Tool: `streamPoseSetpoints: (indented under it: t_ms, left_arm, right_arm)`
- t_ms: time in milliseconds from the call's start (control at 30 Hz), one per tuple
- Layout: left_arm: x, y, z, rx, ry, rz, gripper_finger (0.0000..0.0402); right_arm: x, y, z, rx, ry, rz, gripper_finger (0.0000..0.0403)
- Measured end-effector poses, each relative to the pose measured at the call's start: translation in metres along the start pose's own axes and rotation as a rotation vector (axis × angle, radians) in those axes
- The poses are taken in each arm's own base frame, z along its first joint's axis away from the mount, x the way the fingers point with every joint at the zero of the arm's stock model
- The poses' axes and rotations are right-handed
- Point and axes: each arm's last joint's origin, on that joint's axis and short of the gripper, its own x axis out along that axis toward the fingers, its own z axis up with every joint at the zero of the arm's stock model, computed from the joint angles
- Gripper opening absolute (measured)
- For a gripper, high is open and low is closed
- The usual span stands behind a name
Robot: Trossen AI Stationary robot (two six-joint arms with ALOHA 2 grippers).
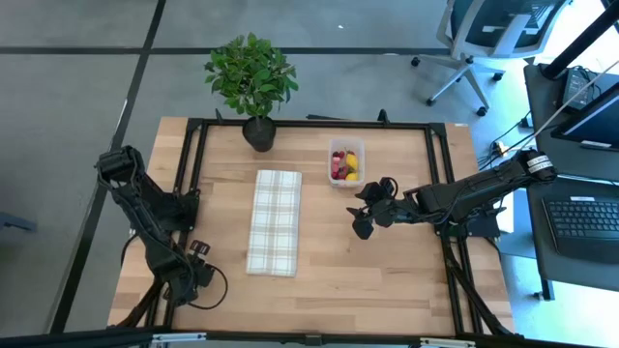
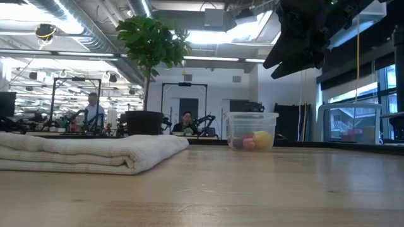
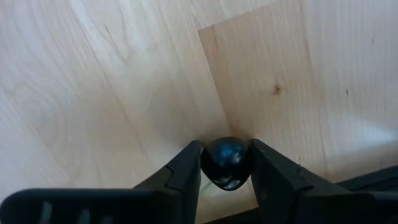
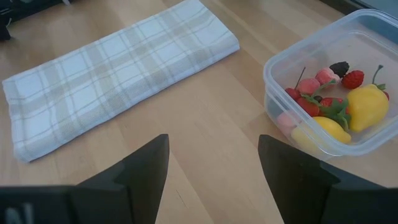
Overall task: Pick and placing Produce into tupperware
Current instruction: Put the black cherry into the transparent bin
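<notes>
Pick step: left gripper point(image 3: 226, 163) at table's 7 o'clock, jaws clamped around a dark berry point(image 3: 226, 162). Next: lift, carry to tub point(image 1: 345, 162) at 1 o'clock. Right gripper point(image 4: 213, 158) hangs empty, jaws apart, beside the tub.

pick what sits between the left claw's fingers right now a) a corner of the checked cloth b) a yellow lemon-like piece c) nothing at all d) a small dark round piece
d: the left wrist view shows a small dark round piece sitting between the two fingers of the left claw, low over the bare wooden table.
</notes>
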Motion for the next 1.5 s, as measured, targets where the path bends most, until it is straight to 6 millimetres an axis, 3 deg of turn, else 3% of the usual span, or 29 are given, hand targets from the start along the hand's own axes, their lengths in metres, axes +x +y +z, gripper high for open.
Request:
streamPoseSetpoints:
  t_ms: [300, 500, 733, 867, 1000, 1100, 1233, 1367, 1500]
  left_arm:
    - [-0.003, 0.002, 0.008, -0.090, 0.034, -0.062, 0.0107]
    - [-0.018, -0.001, 0.049, -0.124, -0.071, -0.392, 0.0107]
    - [-0.051, 0.021, 0.111, -0.196, -0.472, -0.682, 0.0112]
    - [-0.069, 0.054, 0.136, -0.215, -0.706, -0.718, 0.0106]
    - [-0.086, 0.099, 0.155, -0.236, -0.975, -0.627, 0.0111]
    - [-0.107, 0.134, 0.167, -0.200, -1.176, -0.480, 0.0120]
    - [-0.146, 0.175, 0.179, -0.108, -1.375, -0.154, 0.0110]
    - [-0.178, 0.221, 0.184, -0.208, -1.378, 0.217, 0.0106]
    - [-0.190, 0.266, 0.190, -0.312, -1.277, 0.356, 0.0117]
  right_arm:
    - [0.000, 0.000, 0.000, 0.004, 0.000, 0.000, 0.0249]
    - [0.000, 0.000, 0.000, 0.024, 0.000, 0.003, 0.0249]
    - [0.000, 0.003, 0.003, 0.046, -0.029, 0.028, 0.0249]
    - [-0.006, 0.009, 0.015, 0.042, -0.042, 0.091, 0.0249]
    - [-0.020, 0.018, 0.036, -0.014, -0.068, 0.192, 0.0249]
    - [-0.033, 0.023, 0.053, -0.034, -0.088, 0.234, 0.0249]
    - [-0.053, 0.028, 0.075, -0.065, -0.123, 0.258, 0.0249]
    - [-0.071, 0.029, 0.094, -0.090, -0.178, 0.261, 0.0249]
    - [-0.086, 0.022, 0.105, -0.122, -0.251, 0.176, 0.0249]
